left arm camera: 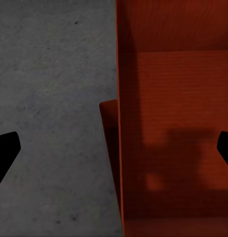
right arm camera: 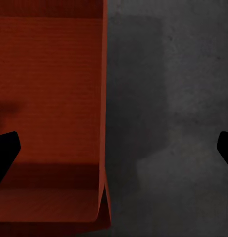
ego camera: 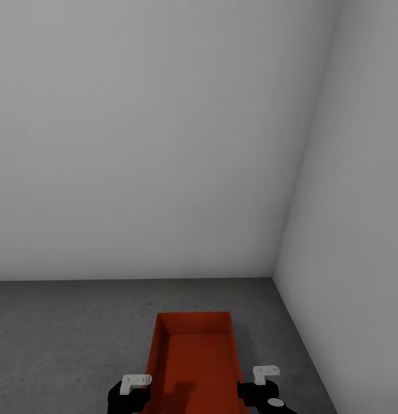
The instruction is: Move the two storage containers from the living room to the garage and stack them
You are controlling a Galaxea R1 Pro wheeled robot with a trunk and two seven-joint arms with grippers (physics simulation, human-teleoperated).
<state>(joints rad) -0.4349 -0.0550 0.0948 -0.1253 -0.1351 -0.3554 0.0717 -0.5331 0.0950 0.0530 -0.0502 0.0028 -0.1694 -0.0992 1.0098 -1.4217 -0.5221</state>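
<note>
Scene: a bare garage corner, plain pale walls [ego camera: 164, 144] meeting at the right, rough dark grey floor [ego camera: 61, 345] below.
Bin: one red-orange open-top bin [ego camera: 193, 356] sits low in the head view, long side pointing toward the back wall, empty inside. The left wrist view shows a second red edge [left arm camera: 108, 128] jutting out just under its wall, which may be the other bin beneath it; I cannot tell for sure.
Left gripper: the left gripper [ego camera: 136, 384] hangs just outside the bin's left wall, fingers spread wide, one over the floor and one over the bin's inside, holding nothing.
Right gripper: the right gripper [ego camera: 267, 374] mirrors it at the right wall, spread wide astride the wall and empty.
Risk: each wall lies between a pair of open fingers, so lowering either arm or swinging it sideways could catch the thin wall and drag or tip the bin. If there is a lower bin, a nudge could slide the top one out of line.
Open room: clear floor lies to the left and ahead of the bin. The right wall stands near, so there is less room for that arm to swing outward.
Edges: the bin's rim looks level.
</note>
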